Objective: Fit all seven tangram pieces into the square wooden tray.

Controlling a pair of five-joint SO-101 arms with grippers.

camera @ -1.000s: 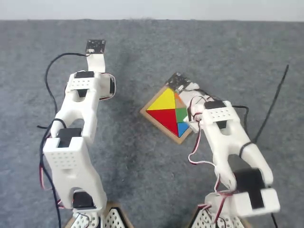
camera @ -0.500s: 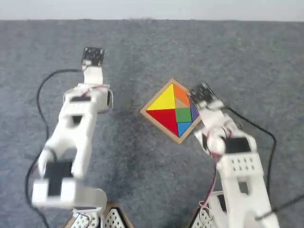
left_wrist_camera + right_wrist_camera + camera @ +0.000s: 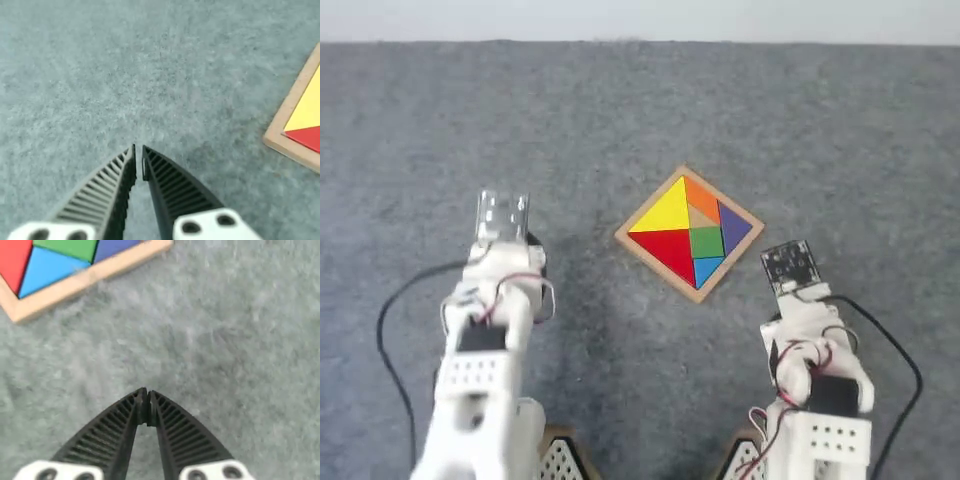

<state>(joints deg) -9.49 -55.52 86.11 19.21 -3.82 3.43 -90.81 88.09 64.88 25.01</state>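
You're holding the left gripper [image 3: 138, 148] and right gripper [image 3: 146, 390] pinched closed, empty, off the tray [image 3: 60, 290] — it's looking filled.

The tray [image 3: 656, 266] has a rim of pale bare wood, smooth and matt. The tangram pieces [image 3: 667, 247] in it are flat and smooth, with an even painted coat and little shine. The table is covered by grey cloth [image 3: 620, 110], fuzzy and felt-like. The left gripper [image 3: 138, 150] and right gripper [image 3: 146, 392] are matt black ribbed plastic. Both arms are smooth white plastic.
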